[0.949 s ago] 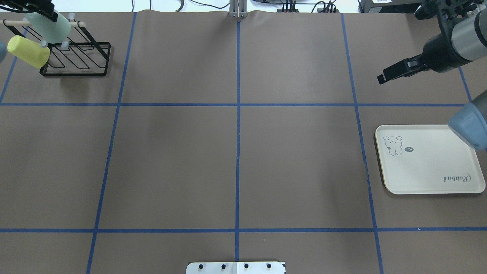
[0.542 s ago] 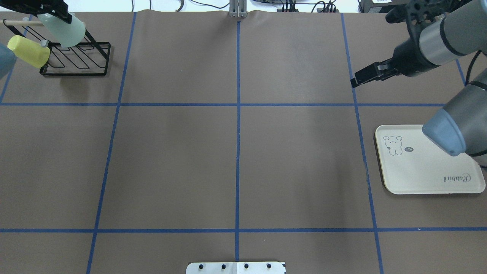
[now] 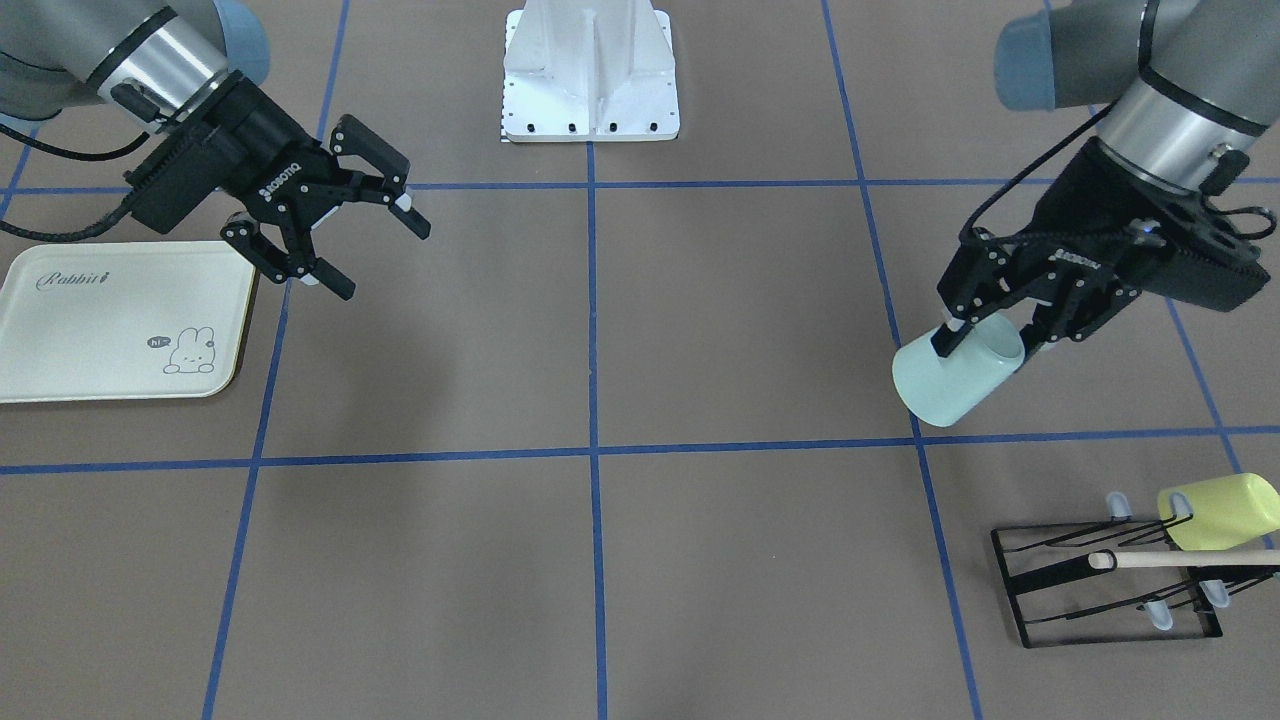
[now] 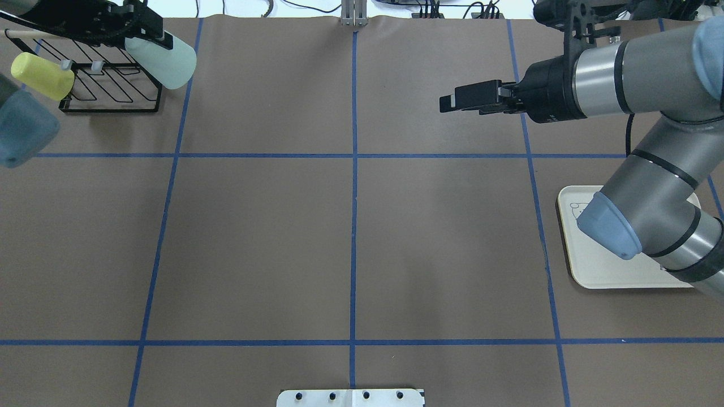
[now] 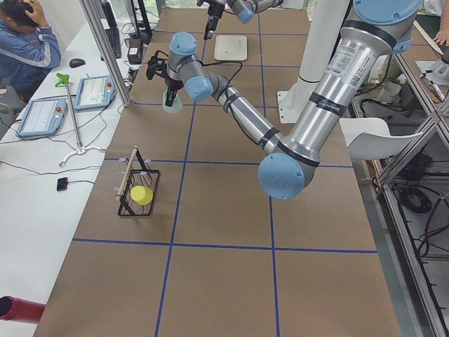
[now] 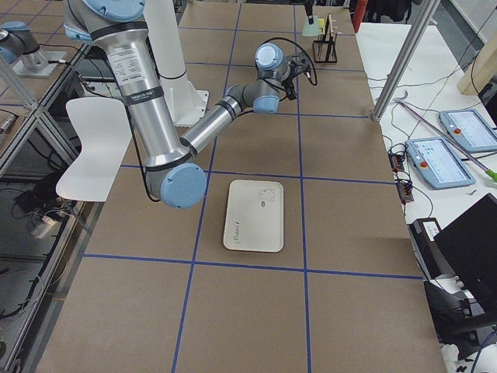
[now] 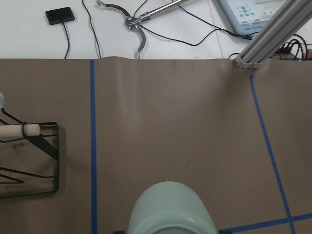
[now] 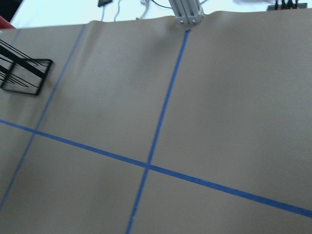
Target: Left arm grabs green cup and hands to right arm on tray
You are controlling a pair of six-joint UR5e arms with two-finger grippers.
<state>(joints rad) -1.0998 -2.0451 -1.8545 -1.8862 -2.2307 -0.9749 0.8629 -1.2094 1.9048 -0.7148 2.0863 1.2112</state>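
The pale mint green cup (image 3: 950, 385) hangs tilted above the table, away from the rack, with my left gripper (image 3: 988, 335) shut on its base end. From overhead, the green cup (image 4: 167, 59) juts right from the left gripper (image 4: 148, 38) at the far left. The left wrist view shows only the cup's body (image 7: 170, 209) at the bottom edge. My right gripper (image 3: 378, 255) is open and empty, held above the table right of centre (image 4: 452, 103), pointing toward the left arm. The tray (image 3: 110, 330) lies flat at the right side; my right arm hides part of the tray (image 4: 594, 271) from overhead.
A black wire rack (image 3: 1110, 590) with a wooden bar stands at the far left corner (image 4: 113, 85), a yellow-green cup (image 3: 1215, 510) hanging on it. The white robot base plate (image 3: 590, 80) sits at the near edge. A person (image 5: 24, 42) sits beyond the table's far side.
My left gripper has carried the green cup off the rack and rightward. The right arm has swung left toward the table's middle, and its elbow now covers part of the tray.
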